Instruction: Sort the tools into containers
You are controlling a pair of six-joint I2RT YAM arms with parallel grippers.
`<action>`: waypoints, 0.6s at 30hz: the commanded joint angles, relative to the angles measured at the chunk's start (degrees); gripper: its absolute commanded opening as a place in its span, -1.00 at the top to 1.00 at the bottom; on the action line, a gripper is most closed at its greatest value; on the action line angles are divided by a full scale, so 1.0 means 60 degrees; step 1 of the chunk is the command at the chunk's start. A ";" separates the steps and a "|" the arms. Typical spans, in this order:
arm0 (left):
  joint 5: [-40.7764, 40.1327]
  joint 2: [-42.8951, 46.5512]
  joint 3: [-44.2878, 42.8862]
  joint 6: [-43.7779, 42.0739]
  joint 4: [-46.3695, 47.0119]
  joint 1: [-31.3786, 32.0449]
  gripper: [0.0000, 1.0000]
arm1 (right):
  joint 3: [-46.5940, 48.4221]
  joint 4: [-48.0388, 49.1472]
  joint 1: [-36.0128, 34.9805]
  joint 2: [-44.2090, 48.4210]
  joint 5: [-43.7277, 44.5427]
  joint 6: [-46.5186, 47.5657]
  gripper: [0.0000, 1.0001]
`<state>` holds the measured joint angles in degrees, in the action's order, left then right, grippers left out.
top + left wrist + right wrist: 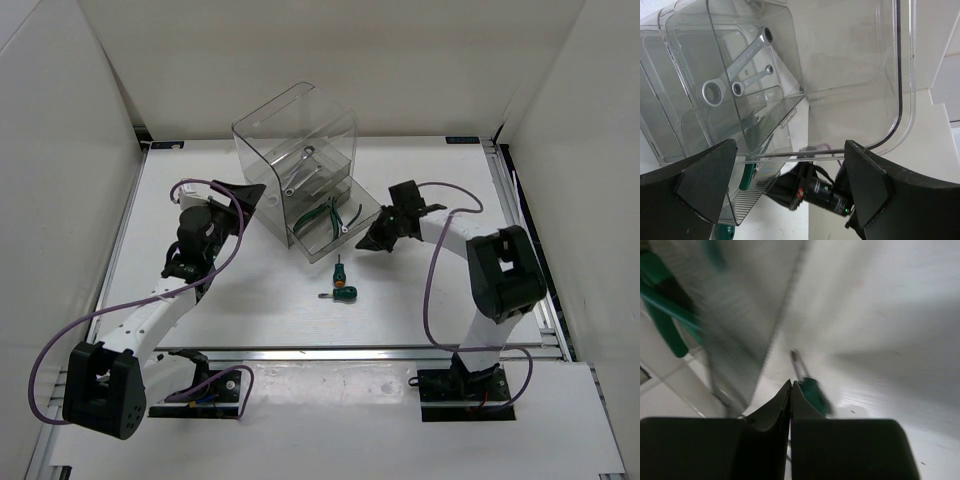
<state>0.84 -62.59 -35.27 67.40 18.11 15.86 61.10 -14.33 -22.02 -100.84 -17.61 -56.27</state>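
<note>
Lying on the table [250, 310] before the organiser [300, 150], the two screwdrivers [343, 293] are just nearward of the right gripper [368, 242], one pointing far, one crosswise. Its fingers are pressed together, empty; the left gripper [245, 192] keeps its fingers spread.

Two silver wrenches [303, 168] lie in the clear organiser's [262, 135] upper drawer [340, 160]. Green-handled pliers [322, 215] lie in its pulled-out lower drawer [368, 222]. Two stubby green screwdrivers [341, 283] lie just in front.

Wrenches [740, 62] shiny metal; drawers [767, 130] glossy clear plastic (ribbed front).
</note>
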 commanded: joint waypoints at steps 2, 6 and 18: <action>0.0036 0.0148 -0.0143 -0.0012 -0.0118 -0.0035 -0.98 | 0.1270 0.0659 -0.0313 -0.0887 -0.0814 -0.0319 1.00; 0.0153 0.0177 -0.0041 0.0017 -0.0103 -0.0035 -0.98 | 0.2163 0.0981 -0.0344 -0.1708 -0.1108 -0.0874 1.00; 0.0094 0.0177 0.0106 0.0164 0.0117 -0.0035 -0.98 | 0.4640 0.3558 -0.0431 -0.3627 -0.2483 -0.2573 1.00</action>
<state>0.89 -62.57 -35.18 68.07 18.04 15.86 84.38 -5.65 -23.94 -120.22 -27.77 -66.04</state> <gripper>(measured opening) 0.990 0.001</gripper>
